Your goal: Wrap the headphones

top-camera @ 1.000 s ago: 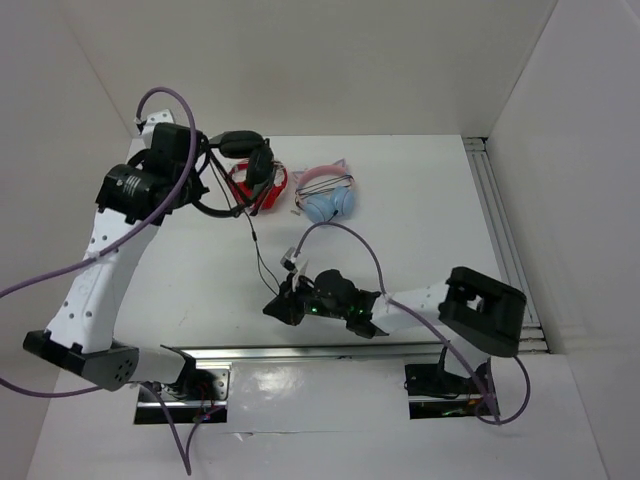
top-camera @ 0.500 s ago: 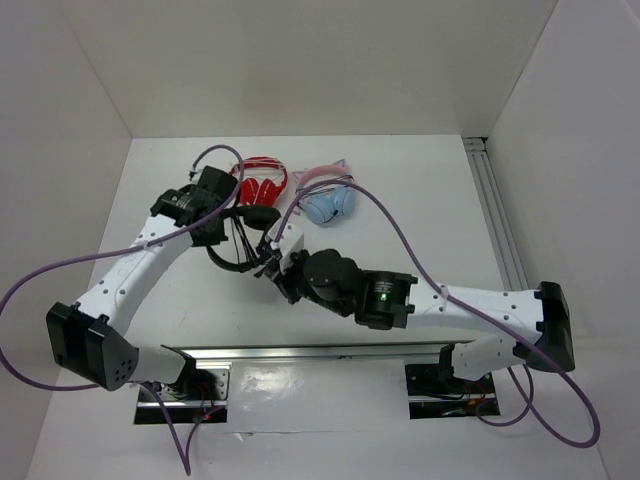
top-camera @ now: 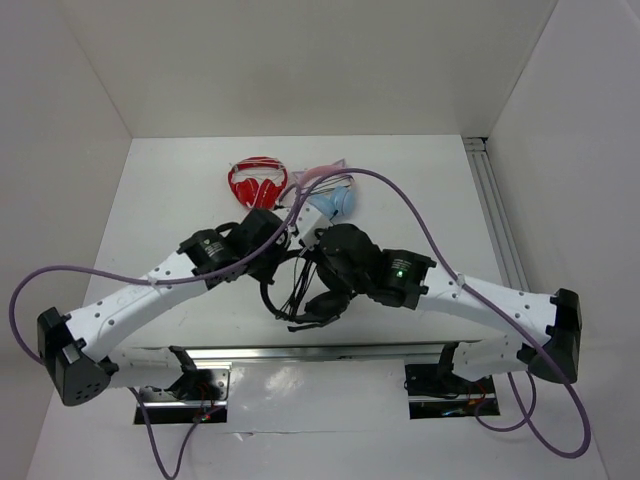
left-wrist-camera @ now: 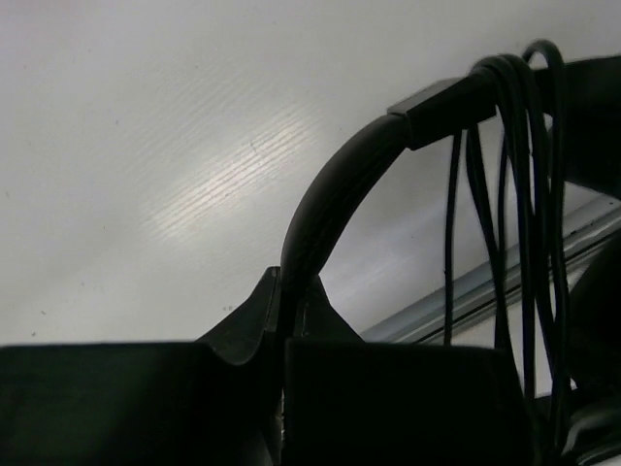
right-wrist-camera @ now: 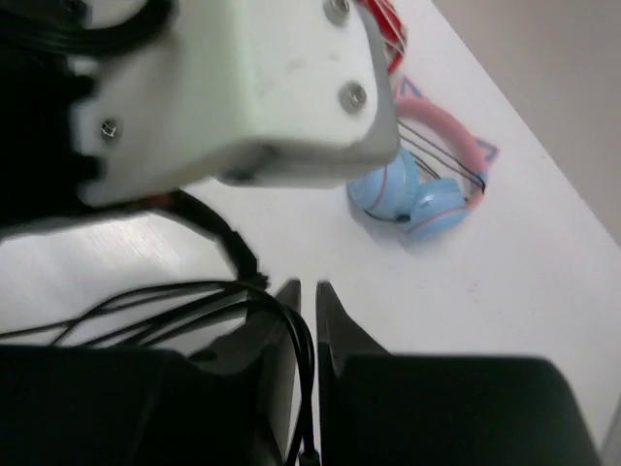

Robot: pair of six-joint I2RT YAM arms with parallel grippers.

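The headphones (top-camera: 322, 305) are now hanging toward 6 o'clock, carried from 11. The left hand (left-wrist-camera: 286, 291) is clamping the band (left-wrist-camera: 335, 189) while the right hand (right-wrist-camera: 309, 291) is pinching the cable (left-wrist-camera: 505, 243). The loops are accumulating.

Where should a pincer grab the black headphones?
Probably the headband, coming from beside it to pinch across its thin curve. The left pincer grips it that way; the cable loops hang farther along, clear of that spot.

black headphones (top-camera: 322, 306), held aloft, cable (left-wrist-camera: 506, 243) looped over headband
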